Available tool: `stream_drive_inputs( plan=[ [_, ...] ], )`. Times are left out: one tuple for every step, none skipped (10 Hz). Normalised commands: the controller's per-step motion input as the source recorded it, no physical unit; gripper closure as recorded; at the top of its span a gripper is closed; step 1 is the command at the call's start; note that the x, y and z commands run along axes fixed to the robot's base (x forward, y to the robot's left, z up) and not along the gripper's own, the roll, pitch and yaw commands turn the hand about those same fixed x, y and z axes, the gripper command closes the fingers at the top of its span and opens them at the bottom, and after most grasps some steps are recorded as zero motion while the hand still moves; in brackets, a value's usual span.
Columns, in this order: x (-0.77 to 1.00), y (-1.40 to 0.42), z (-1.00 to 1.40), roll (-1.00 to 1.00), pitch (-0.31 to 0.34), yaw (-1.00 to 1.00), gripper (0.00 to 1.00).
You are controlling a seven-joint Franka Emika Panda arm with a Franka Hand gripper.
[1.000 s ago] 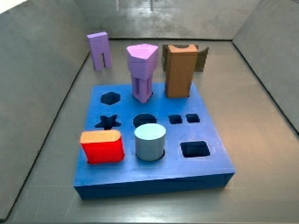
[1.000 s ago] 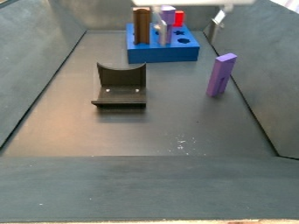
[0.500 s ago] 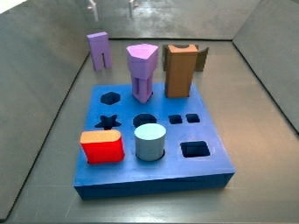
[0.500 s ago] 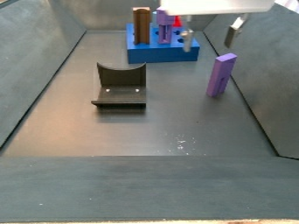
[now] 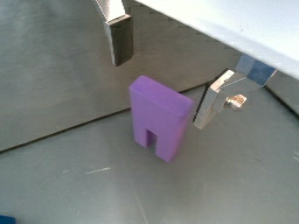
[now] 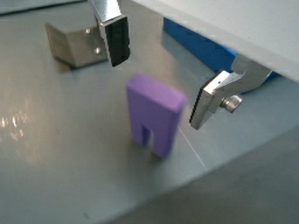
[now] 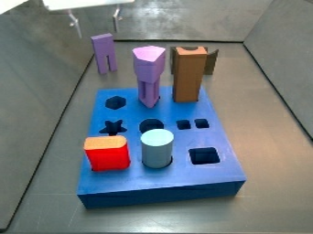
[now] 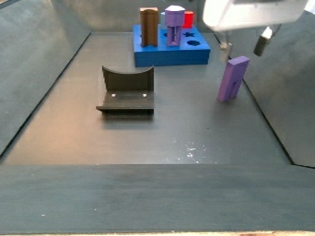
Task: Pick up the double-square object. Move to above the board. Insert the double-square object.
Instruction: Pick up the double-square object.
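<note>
The board [image 7: 159, 155] lies on the floor, and the double-square object [image 8: 233, 78] stands upright on the floor well apart from the board. The gripper [image 5: 163, 63] hangs above this object, its jaws wide and holding nothing.

I can read no text, label, brand or number anywhere in my views. The double-square object [image 5: 159, 118] standing between and below the open fingers of the gripper [image 5: 167, 66] has plain purple faces. The board [image 7: 156, 142] farther off carries only shaped holes and plain pieces, no markings.
</note>
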Motion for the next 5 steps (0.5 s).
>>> stream_drive_inputs(
  plan=[
    [-0.13,-0.01,-0.14,0.13,-0.177,0.50,0.00],
    [0.00,0.00,-0.03,0.04,-0.149,0.54,0.00],
    [0.04,0.00,0.00,0.08,-0.069,0.53,0.00],
    [0.07,0.00,-0.01,0.11,-0.023,0.50,0.00],
    [0.04,0.00,-0.09,0.06,-0.043,0.41,0.00]
  ],
)
